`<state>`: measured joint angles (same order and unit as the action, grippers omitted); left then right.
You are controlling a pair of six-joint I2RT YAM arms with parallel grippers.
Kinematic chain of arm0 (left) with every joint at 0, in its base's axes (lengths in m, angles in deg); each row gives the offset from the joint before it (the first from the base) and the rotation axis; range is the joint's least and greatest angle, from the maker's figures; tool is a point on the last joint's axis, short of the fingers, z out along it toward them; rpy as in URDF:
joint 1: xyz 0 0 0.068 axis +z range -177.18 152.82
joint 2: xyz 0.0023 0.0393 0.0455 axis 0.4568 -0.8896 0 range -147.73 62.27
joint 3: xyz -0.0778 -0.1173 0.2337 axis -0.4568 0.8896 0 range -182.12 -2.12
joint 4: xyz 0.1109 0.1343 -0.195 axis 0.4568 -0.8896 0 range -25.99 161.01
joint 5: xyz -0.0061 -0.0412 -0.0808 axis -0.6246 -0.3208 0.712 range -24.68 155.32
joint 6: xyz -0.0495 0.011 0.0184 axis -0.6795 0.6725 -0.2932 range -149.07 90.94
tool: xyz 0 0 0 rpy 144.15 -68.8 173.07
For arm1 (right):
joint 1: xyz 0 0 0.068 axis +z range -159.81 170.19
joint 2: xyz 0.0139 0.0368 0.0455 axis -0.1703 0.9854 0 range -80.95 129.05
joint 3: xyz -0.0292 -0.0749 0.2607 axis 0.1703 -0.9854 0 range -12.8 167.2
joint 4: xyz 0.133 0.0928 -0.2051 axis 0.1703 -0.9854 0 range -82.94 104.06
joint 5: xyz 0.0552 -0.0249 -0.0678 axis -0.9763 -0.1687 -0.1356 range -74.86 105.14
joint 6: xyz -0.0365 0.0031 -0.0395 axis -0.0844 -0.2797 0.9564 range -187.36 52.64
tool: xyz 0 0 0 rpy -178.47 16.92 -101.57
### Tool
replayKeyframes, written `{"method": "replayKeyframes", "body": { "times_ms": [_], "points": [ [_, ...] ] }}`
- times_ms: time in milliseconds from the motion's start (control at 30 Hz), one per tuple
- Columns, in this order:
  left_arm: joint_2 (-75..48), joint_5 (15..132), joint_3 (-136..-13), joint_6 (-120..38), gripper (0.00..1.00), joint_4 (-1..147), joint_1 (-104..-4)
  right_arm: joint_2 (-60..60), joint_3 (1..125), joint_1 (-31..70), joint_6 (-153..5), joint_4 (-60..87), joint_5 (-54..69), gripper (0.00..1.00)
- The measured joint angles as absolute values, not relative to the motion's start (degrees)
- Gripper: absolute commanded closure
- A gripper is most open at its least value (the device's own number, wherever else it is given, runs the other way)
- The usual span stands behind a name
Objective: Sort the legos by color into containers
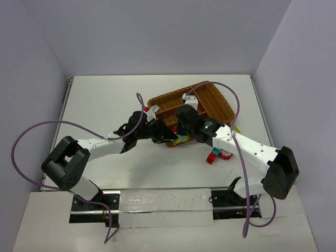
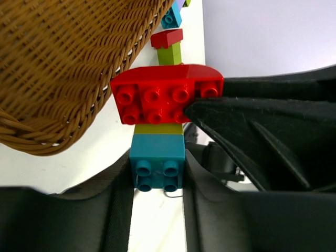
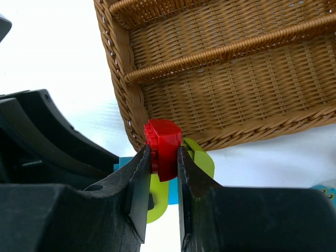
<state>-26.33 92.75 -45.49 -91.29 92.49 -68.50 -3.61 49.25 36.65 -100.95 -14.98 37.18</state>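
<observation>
**Near, lower centre, left wrist view.** L gripper (image 2: 157, 170) is pinching the cyan brick (image 2: 157, 152), pads pressing on its two side faces. This brick is forming the base of a multi-layer stack. The yellow-green brick (image 2: 157, 128) is sitting on it as a thin mid layer. The red brick (image 2: 163, 94) is capping the stack and overhanging on both sides. A black finger of the R gripper is coming in from frame right and covering the red brick's right end.

**Near, lower centre, right wrist view.** R gripper (image 3: 164, 165) is clamping the same red brick across its narrow faces, jaws pressed onto it. Yellow-green and cyan edges are showing just behind the fingers.

**Mid.** The wicker tray (image 3: 118, 63) is lying just beside the stack. Its corner is very close to the red brick; contact cannot be confirmed. No brick is showing in the slots in view.

**Far.** Loose legos (image 2: 168, 38) are lying on the table (image 1: 105, 100), upper centre of the left wrist view.

**Assessment.** Step in hand appears to be splitting the stack by colour, approx. at task start.

**Recs.**
- L should be holding the base steady while R is peeling the red brick off with a slight rocking tilt, not a straight yank.
- R's grip is sitting near a rounded end, so slip risk is probable.
- The yellow-green layer may be going with either half; expect a 2nd split.
- Work away from the tray corner to avoid shoving the tray.
</observation>
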Motion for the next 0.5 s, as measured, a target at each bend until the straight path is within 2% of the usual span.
{"method": "replayKeyframes", "body": {
  "times_ms": [33, 500],
  "points": [
    [-26.4, 92.68, -45.49, -91.43, 1.0, 92.51, -68.5, -3.61, 49.26, 36.65, -100.97, -14.96, 37.13, 1.0],
    [-26.68, 92.59, -45.49, -91.53, 1.0, 92.57, -68.5, -3.58, 52.66, 35.39, -100.71, -15.29, 39.25, 1.0]
  ]
}}
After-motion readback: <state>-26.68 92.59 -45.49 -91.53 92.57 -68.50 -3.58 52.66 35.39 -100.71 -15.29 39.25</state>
